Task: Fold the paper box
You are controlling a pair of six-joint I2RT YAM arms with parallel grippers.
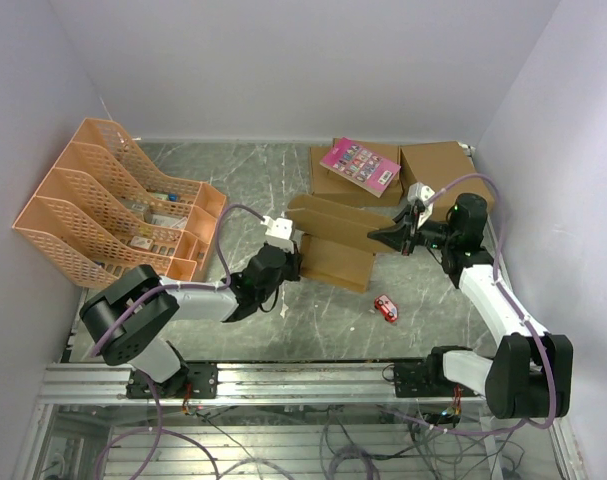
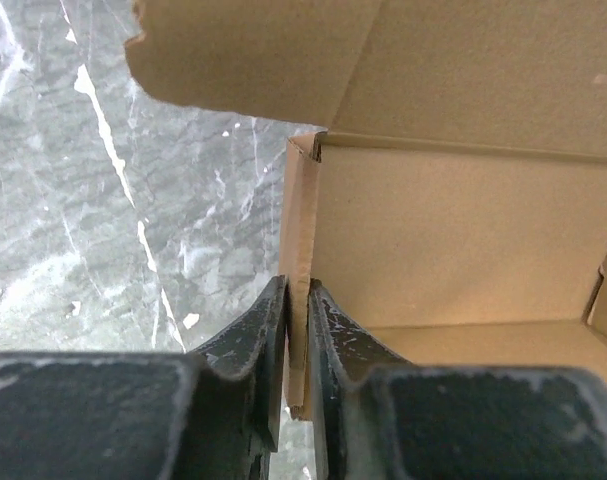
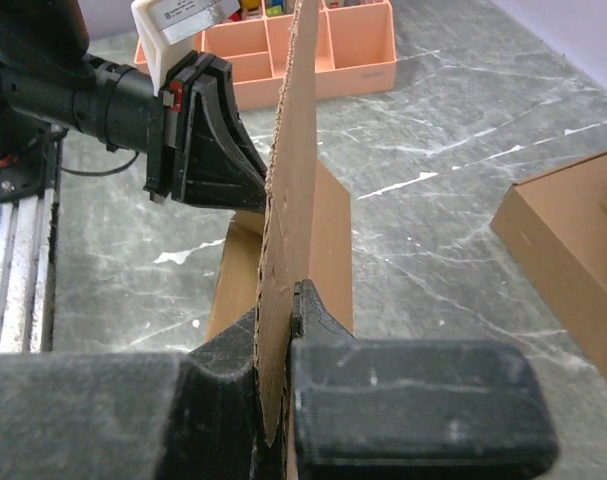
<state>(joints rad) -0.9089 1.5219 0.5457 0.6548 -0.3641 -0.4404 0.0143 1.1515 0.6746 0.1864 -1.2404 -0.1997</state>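
Note:
The paper box (image 1: 333,245) is plain brown cardboard, half folded, lying mid-table with flaps standing up. My left gripper (image 1: 286,262) is shut on its left side wall; in the left wrist view the thin wall edge (image 2: 300,300) sits pinched between my fingers (image 2: 258,335), with the box's inside floor to the right. My right gripper (image 1: 395,238) is shut on the right end of the box's big lid flap; in the right wrist view the upright flap (image 3: 293,180) runs away from my jaws toward the left gripper (image 3: 208,130).
Two larger brown boxes (image 1: 438,165) stand at the back right, one bearing a pink booklet (image 1: 360,165). Orange file trays (image 1: 113,205) line the left side. A small red object (image 1: 387,308) lies in front of the box. Metal rail (image 1: 303,380) along the near edge.

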